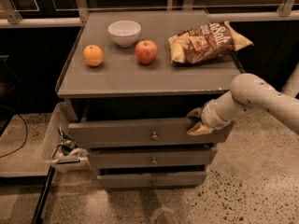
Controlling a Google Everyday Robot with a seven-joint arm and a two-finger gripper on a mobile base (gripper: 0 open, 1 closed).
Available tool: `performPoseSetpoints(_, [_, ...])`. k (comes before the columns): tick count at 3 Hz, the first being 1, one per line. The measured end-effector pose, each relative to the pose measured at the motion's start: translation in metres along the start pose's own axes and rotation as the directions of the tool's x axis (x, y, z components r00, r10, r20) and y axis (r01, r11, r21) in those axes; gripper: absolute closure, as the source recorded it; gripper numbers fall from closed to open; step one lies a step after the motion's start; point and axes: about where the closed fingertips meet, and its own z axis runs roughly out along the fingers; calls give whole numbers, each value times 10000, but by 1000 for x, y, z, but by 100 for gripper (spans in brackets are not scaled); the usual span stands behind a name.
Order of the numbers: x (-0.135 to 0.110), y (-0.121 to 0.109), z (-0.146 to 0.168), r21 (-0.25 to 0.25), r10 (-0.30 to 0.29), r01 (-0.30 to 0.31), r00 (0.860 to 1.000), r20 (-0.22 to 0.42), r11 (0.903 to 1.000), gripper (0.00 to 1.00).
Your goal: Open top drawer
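The top drawer (117,133) is the widest grey front of the cabinet, with a small round metal knob (154,136) at its centre. It stands a little forward of the cabinet body, with a dark gap above it under the tabletop. My gripper (197,123) is at the drawer front's upper right part, to the right of the knob and against the top edge. The white arm (254,97) reaches in from the right.
On the grey tabletop (140,76) stand an orange (93,55), a white bowl (124,32), a red apple (146,51) and a chip bag (208,42). Two narrower drawers (152,158) lie below. A white bin (63,146) with clutter stands at the left.
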Motion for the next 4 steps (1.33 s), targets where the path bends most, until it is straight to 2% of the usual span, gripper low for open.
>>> performPoseSetpoints(1, [-3, -1, -5, 0, 0, 0, 10000, 0, 10000, 83])
performPoseSetpoints(2, [-3, -1, -5, 0, -1, 1, 10000, 0, 10000, 71])
performPoseSetpoints(3, [-3, -1, -5, -1, -1, 1, 10000, 1, 10000, 48])
performPoseSetpoints(4, [1, 11, -2, -198, 126, -127, 9999, -59, 9997, 49])
